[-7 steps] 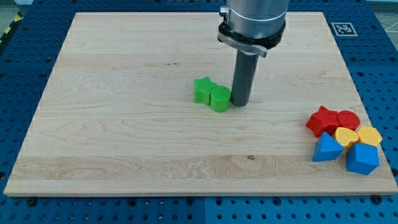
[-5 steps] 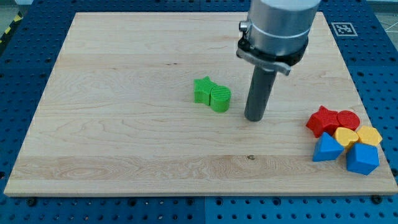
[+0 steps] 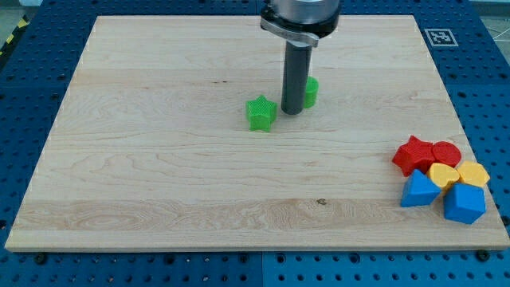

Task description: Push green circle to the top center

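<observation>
My tip (image 3: 291, 111) rests on the board, touching the green circle (image 3: 309, 92) from its lower-left, so a push sends it toward top center. The rod has no jaws. The green star (image 3: 260, 113) sits just left, apart.

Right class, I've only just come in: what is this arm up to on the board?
The arm's rod is pushing a green circle toward the board's top centre. My tip sits just left of the circle, touching it or nearly so. A green star sits apart, further left. Red, yellow and blue blocks cluster untouched at the view's right.
</observation>
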You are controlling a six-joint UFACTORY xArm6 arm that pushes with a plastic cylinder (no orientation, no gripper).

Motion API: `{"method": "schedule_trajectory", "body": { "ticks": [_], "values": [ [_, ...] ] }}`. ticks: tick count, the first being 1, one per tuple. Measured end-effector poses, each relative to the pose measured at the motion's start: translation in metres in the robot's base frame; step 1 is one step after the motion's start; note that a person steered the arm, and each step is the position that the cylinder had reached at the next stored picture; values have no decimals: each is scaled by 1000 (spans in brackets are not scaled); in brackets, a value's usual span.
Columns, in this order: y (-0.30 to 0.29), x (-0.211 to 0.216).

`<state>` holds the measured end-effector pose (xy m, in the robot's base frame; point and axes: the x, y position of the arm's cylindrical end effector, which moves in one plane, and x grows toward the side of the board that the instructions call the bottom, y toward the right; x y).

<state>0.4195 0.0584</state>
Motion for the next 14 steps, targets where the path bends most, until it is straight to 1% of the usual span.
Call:
{"method": "schedule_trajectory", "body": {
  "ticks": [1,2,3,4,5,6,7,8,9,10,11,12,13,14],
  "values": [
    [24,2],
    [31,-12],
    [1,-47],
    [-4,-64],
    [4,-75],
    [28,-75],
    [24,-110],
    [8,-158],
    [-14,-185],
    [3,-153],
    [-6,-129],
    [-54,-155],
    [-57,-170],
    [-24,-156]
  ]
}}
